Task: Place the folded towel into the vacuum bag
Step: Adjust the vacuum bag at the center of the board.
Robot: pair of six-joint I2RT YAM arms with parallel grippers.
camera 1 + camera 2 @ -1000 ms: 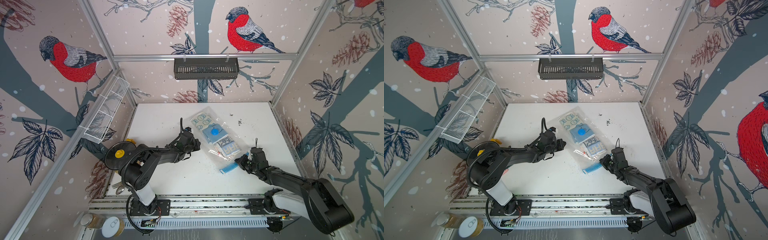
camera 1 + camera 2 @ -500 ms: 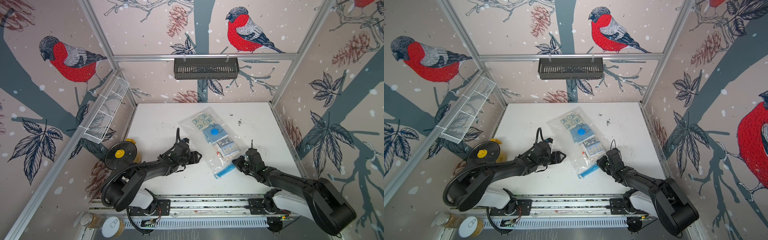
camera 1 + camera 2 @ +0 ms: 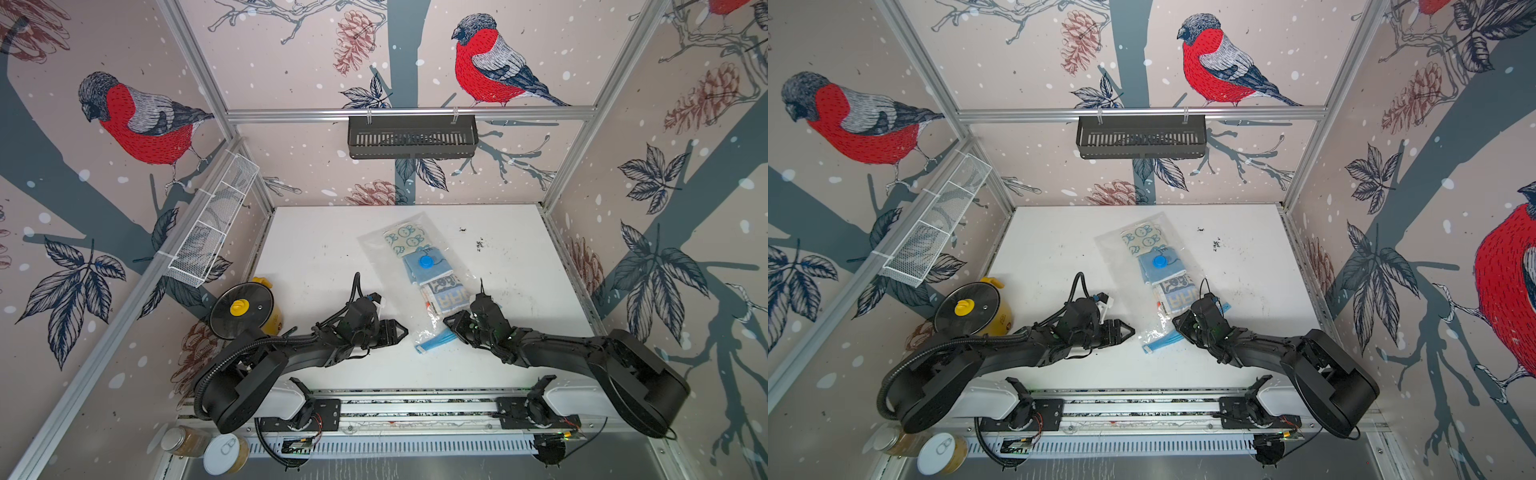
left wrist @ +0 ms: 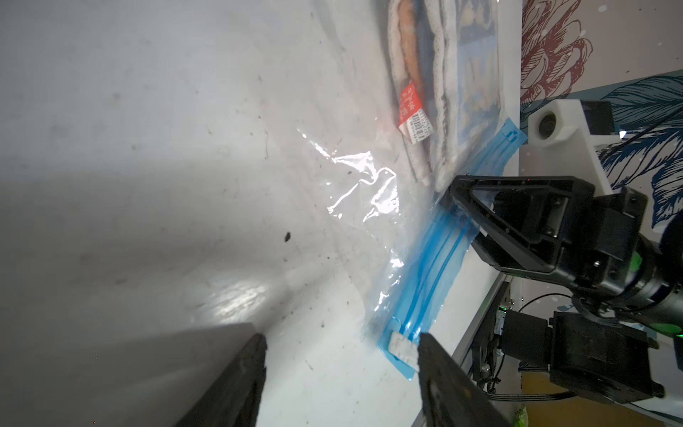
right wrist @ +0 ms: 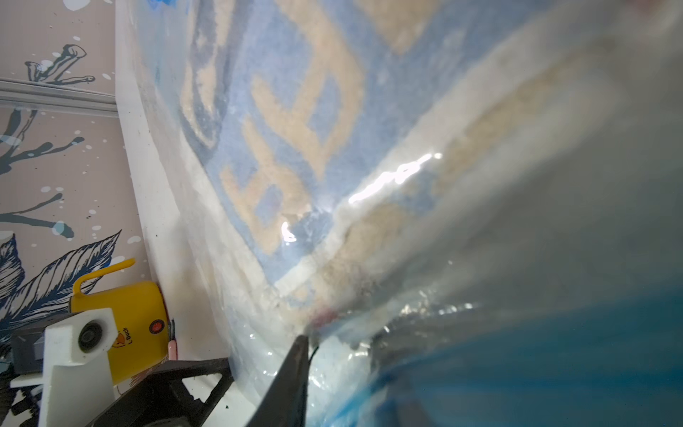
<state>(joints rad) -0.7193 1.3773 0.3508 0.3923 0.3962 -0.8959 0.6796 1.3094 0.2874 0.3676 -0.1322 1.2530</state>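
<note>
Two changes: the left hand had drawn back from the vacuum bag, jaws wide and empty. The right hand was loosening at the zip strip, and I could not tell whether it still gripped. The folded towel lay inside the bag on the table, so placement looked finished.

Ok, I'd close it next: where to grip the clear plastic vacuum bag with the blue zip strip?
Probably take the clear plastic vacuum bag by its blue zip-seal strip, pinched from the robot's side: that narrow band lies at the near short edge, clear of the folded towels.
</note>
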